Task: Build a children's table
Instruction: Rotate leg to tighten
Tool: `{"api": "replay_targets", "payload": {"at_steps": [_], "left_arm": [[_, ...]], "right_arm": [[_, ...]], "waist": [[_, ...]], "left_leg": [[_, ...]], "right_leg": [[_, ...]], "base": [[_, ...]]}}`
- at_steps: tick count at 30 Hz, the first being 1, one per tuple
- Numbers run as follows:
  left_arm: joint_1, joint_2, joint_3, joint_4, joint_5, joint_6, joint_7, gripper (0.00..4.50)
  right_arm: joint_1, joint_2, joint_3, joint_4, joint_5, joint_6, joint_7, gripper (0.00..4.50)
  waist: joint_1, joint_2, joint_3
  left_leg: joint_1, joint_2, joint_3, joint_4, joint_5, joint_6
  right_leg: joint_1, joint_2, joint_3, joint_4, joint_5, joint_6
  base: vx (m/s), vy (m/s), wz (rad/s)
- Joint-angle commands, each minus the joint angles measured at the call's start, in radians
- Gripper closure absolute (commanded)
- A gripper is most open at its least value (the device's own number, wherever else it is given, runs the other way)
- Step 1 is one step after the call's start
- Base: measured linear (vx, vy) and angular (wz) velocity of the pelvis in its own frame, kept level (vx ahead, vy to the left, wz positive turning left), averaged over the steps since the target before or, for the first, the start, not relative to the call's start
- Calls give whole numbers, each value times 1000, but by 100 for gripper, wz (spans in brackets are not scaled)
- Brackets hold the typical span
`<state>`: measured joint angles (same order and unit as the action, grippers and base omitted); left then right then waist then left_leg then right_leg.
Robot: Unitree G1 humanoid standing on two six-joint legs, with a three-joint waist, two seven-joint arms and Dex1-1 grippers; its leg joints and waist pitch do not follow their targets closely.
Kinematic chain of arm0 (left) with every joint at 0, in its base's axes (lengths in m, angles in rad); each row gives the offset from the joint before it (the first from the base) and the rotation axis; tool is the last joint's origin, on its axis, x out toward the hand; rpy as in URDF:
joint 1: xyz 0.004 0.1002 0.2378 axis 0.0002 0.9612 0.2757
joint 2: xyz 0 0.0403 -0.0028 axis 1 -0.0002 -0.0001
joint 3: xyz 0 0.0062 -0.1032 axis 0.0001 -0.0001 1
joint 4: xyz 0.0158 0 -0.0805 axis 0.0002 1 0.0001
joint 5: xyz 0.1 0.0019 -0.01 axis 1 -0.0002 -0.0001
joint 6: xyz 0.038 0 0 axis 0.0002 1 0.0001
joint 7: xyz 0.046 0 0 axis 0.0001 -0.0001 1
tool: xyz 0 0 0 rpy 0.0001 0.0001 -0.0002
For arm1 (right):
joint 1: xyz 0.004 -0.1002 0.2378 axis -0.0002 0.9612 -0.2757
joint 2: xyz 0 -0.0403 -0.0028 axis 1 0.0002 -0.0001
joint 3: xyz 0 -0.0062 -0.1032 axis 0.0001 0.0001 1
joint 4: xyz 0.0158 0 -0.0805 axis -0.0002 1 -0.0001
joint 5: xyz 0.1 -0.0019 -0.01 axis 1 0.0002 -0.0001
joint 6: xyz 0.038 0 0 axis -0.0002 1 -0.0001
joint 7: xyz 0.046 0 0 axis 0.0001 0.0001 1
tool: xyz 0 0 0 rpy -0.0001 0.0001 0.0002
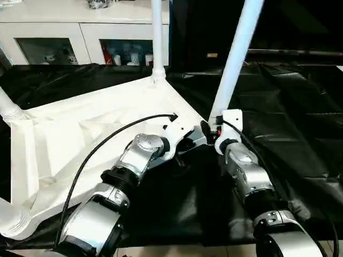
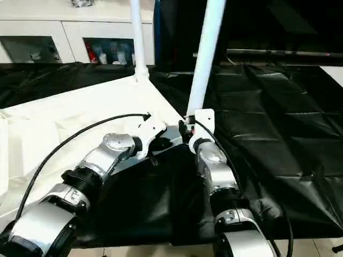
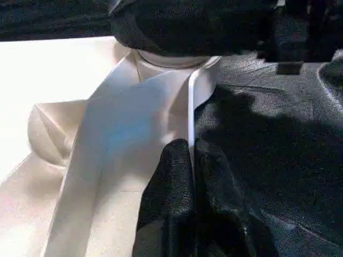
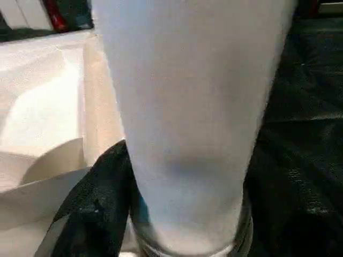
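The children's table lies upside down on a black sheet, its white ribbed tabletop (image 1: 96, 139) facing up. One white leg (image 1: 157, 37) stands upright in the far corner socket. A second leg (image 1: 236, 59) rises tilted from the near right corner. My right gripper (image 1: 214, 127) is closed around this leg close to its base; the leg (image 4: 187, 107) stands between the black fingers (image 4: 102, 203). My left gripper (image 3: 192, 160) is shut on the thin rim (image 3: 190, 107) of the tabletop, just beside that corner socket (image 3: 171, 59).
Two more legs (image 1: 8, 110) (image 1: 12, 219) stick out at the tabletop's left corners. A white cabinet (image 1: 80, 32) with glass doors stands behind. Wrinkled black sheet (image 1: 289, 123) covers the ground to the right. A black cable (image 1: 102, 144) loops over my left forearm.
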<state>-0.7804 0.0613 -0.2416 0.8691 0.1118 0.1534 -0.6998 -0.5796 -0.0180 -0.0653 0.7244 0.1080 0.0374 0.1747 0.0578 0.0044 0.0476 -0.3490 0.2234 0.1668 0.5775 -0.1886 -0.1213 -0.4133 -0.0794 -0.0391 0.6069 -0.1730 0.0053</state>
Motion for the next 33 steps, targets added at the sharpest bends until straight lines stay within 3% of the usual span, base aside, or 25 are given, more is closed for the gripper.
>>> {"api": "replay_targets", "payload": {"at_steps": [1,3,7,9,10,12,16,21,28,29,33], "left_arm": [[13,-8,10,1,-21,-41,-2,450],[15,2,11,3,-25,-51,-22,450],[29,36,10,-17,-35,-72,-91,450],[37,54,9,-28,-44,-82,-135,450],[37,54,9,-28,-44,-82,-135,450],[58,86,8,-60,-69,-100,-230,450],[88,122,-2,-120,-104,-99,-347,450],[146,186,-25,-239,-150,-46,-508,450],[166,199,-23,-270,-159,-29,-542,450],[173,202,-19,-286,-160,-18,-545,450],[180,207,-18,-307,-163,-3,-544,450]], "right_arm": [[19,36,32,2,33,12,71,113],[12,21,39,-20,49,-1,134,77],[40,-62,92,-113,61,73,316,56],[68,-122,128,-163,58,120,408,56],[68,-122,128,-163,58,120,408,56],[124,-221,174,-260,60,159,547,56],[167,-304,185,-330,72,165,644,56],[186,-351,177,-394,104,199,720,56],[190,-358,198,-423,114,226,758,56],[188,-348,201,-421,113,228,763,84],[185,-348,207,-415,113,229,773,109]], "waist": [[-1,-13,-61],[-3,-13,-59],[-4,-15,-60],[-4,-20,-60],[-2,-18,-61],[2,-21,-59],[4,-19,-60],[3,-17,-58],[8,-17,-59],[8,-21,-59],[9,-19,-60]], "left_leg": [[-11,-16,16,-62,-189,59],[-11,-16,16,-63,-197,56],[-13,-15,15,-62,-188,70],[-14,-14,17,-60,-180,77],[-13,-13,17,-60,-172,78],[-12,-13,17,-60,-169,79],[-14,-12,19,-58,-166,86],[-10,-6,18,-63,-195,78],[-9,-6,19,-62,-175,70],[-11,-7,19,-61,-170,70],[-11,-7,20,-60,-153,72]], "right_leg": [[60,-34,24,-79,-229,-191],[58,-34,23,-82,-250,-192],[62,-32,23,-82,-245,-191],[63,-31,23,-81,-229,-196],[63,-34,24,-79,-226,-197],[65,-32,24,-80,-233,-196],[62,-34,26,-78,-209,-208],[55,-35,27,-80,-260,-210],[55,-34,27,-74,-223,-213],[56,-34,27,-74,-221,-212],[57,-34,27,-72,-206,-212]], "base": [[0,0,0],[0,0,0],[0,0,0],[0,0,0],[0,0,0],[0,0,0],[0,0,0],[0,0,0],[0,0,0],[0,0,0],[0,0,0]]}}
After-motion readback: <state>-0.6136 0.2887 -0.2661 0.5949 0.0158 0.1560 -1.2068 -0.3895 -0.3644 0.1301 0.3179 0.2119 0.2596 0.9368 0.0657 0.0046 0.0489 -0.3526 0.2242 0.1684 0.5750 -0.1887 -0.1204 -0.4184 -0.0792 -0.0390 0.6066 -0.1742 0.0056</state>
